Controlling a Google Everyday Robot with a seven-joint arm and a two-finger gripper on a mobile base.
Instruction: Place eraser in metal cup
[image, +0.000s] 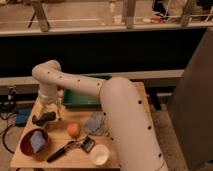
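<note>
A dark, elongated part of my gripper is over the left part of the wooden table (60, 159). My gripper (50, 113) hangs from the white arm and points down over the left part of the table. It holds nothing. A grey, shiny object (95, 123) lies right of the table's middle; it may be the metal cup on its side, but I cannot tell for sure.
A green tray (80, 99) stands at the back of the table. An orange (73, 130) sits mid-table. A brown bowl (24, 146) holding something blue is at front left. A white cup (100, 155) and a black-handled tool (62, 150) lie in front.
</note>
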